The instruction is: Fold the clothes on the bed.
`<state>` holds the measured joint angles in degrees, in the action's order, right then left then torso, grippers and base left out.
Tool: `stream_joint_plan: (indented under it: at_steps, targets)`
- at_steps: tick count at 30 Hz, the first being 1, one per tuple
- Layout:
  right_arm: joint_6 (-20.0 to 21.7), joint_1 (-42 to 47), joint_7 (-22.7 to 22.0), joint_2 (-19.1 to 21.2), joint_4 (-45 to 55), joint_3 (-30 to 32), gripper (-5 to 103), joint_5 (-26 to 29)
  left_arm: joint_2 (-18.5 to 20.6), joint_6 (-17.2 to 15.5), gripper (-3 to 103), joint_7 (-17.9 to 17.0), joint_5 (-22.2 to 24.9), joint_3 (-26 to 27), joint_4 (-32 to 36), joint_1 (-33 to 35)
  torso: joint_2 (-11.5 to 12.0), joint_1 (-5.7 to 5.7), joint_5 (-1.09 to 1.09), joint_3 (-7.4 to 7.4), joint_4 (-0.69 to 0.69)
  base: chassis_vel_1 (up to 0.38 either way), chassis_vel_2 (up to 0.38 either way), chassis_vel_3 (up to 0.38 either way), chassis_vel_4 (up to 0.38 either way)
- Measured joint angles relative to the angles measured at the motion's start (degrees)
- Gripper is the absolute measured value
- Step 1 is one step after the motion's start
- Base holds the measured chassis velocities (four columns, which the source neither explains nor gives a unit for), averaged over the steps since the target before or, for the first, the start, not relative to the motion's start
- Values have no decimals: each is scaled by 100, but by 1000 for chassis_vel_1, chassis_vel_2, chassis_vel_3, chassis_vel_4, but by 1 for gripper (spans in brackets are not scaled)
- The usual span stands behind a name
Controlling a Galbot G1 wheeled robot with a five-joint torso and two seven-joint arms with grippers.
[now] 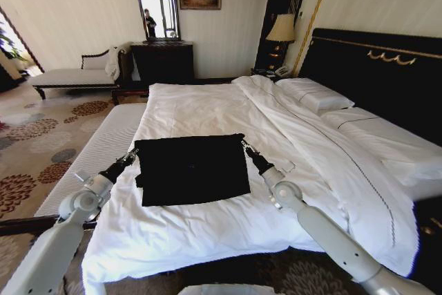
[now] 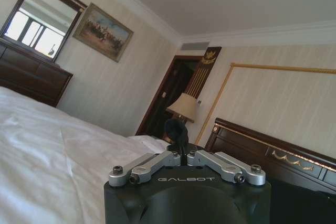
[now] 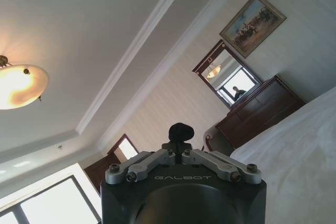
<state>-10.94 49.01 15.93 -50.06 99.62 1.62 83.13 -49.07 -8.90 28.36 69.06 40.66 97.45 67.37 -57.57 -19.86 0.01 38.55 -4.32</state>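
The clothes are one black T-shirt (image 1: 192,168), held up as a rough rectangle over the white bed (image 1: 207,105), near its foot. My left gripper (image 1: 129,157) sits at the shirt's top left corner, low over the sheet. In the left wrist view the left gripper (image 2: 177,129) has its dark fingertips pressed together with black cloth between them. My right gripper (image 1: 246,147) is at the shirt's top right corner. The right wrist view shows the right gripper (image 3: 180,132) shut on the black cloth, pointing up toward the ceiling.
Pillows (image 1: 314,94) and a dark headboard (image 1: 373,67) lie to the right. A white striped bench (image 1: 103,146) runs along the bed's left side. A chaise (image 1: 69,77), a dark dresser (image 1: 162,60) and a lamp (image 1: 282,29) stand at the far wall.
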Motion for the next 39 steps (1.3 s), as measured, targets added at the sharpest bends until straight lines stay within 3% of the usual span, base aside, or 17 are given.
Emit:
stream_joint_plan:
  at_steps: [21,30,34,35,36,38,39]
  targets:
    - [-92,349,29,267,599,427,1,-5,190,-19,0,-13,282,634,856,550,0,0,-1,0,0,0,0,0,0]
    - [-125,828,-265,538,1378,842,1,-152,287,-57,0,-218,471,881,1811,994,0,0,0,0,2,0,0,0,0]
    - [-8,1717,-571,822,2191,1815,1,-166,535,-60,0,-412,591,885,2060,1050,0,0,-1,0,0,0,0,0,0]
    - [-8,1717,-571,822,2191,1815,1,-166,535,-60,0,-412,591,885,2060,1050,0,0,-1,0,0,0,0,0,0]
    - [50,2074,-704,909,2433,2129,1,-171,591,-68,0,-492,638,890,2138,1101,0,1,-1,0,-12,0,0,0,0]
    - [170,2469,-1165,1033,2805,2448,1,-171,619,-102,0,-665,669,938,2292,1294,-1,1,0,-1,-4,0,0,0,0]
    - [170,2469,-1165,1033,2805,2448,1,-171,619,-102,0,-665,669,938,2292,1294,-1,1,0,-1,-4,0,0,0,0]
